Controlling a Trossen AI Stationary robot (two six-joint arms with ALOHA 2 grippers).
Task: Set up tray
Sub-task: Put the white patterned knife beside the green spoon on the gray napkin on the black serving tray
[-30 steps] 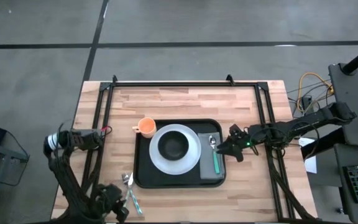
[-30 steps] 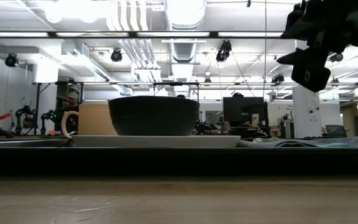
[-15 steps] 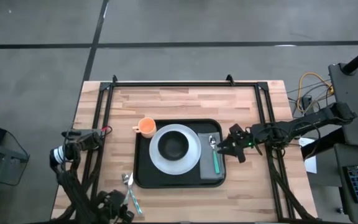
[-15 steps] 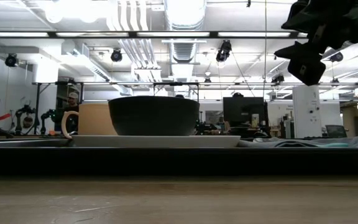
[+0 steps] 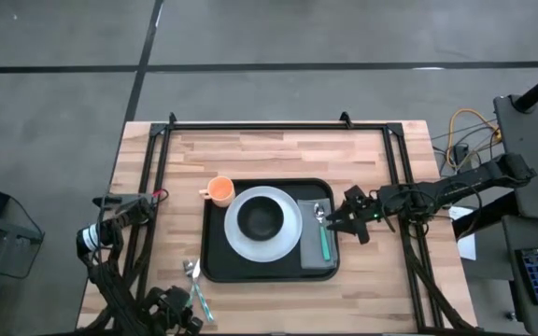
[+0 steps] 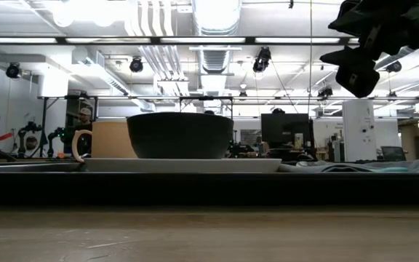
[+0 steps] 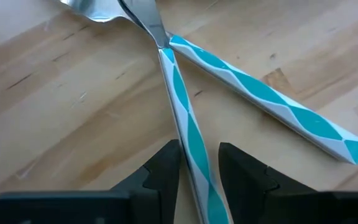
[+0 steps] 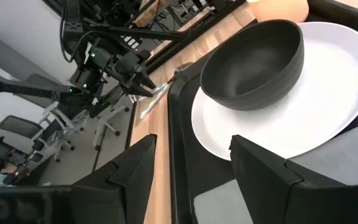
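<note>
- The desk (image 5: pixel 269 154) is pale butcher-block wood, long planks with visible grain, with a black metal frame running around its edge.
- The tray (image 5: pixel 216 261) sits about mid-desk, a bit toward the front edge. Matte black, rectangular, rounded corners, raised rim. From table height I only get its dark rim (image 6: pixel 209 188) as a band.
- On it there's a round, smooth white plate (image 5: pixel 283 245) with a dark matte bowl (image 5: pixel 261 217) in the middle, deep and round-sided.
- A grey folded cloth (image 5: pixel 314 252) lies along the tray's right side, and on it a spoon (image 5: pixel 322 229) with a shiny metal head and a green handle.
- A small orange mug (image 5: pixel 219 189) with a loop handle sits in the tray's far-left corner, inside the rim.
- My right claw (image 5: pixel 336 222) hovers over the tray's right edge near the spoon head, fingers spread apart, holding nothing.
- My left claw (image 7: pixel 199 174) is down at the desk's front-left, fingers narrowly parted either side of a slim utensil handle (image 7: pixel 188 130) patterned teal and white; I can't tell if they're pinching it.
- A second matching handle (image 7: pixel 272 102) crosses it near the metal ends.
</note>
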